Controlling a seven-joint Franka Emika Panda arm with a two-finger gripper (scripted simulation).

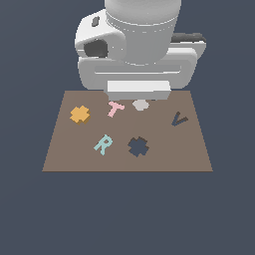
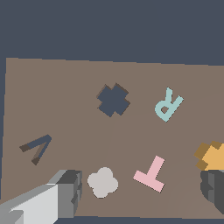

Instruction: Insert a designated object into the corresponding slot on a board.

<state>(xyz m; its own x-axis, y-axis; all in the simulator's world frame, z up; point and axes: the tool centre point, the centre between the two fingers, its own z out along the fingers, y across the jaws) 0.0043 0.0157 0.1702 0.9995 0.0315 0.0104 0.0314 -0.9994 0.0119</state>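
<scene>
The orange cross-shaped piece (image 1: pixel 79 114) lies flat on the brown board (image 1: pixel 64 159), toward the exterior view's left; it also shows in the wrist view (image 2: pixel 213 156), beside one finger (image 2: pixel 213 189). The dark cross-shaped slot (image 1: pixel 138 146) is near the board's middle and shows empty in the wrist view (image 2: pixel 113 99). My gripper (image 2: pixel 141 192) is open and empty, its fingers spread wide above the board's far edge. In the exterior view the arm's hand (image 1: pixel 138 90) hides the fingertips.
A pink T (image 1: pixel 115 108) and a grey clover-shaped piece (image 1: pixel 141 104) lie under the hand. A teal R (image 1: pixel 103 144) lies beside the slot. A dark V-shaped cutout (image 1: pixel 179 119) is at the exterior view's right.
</scene>
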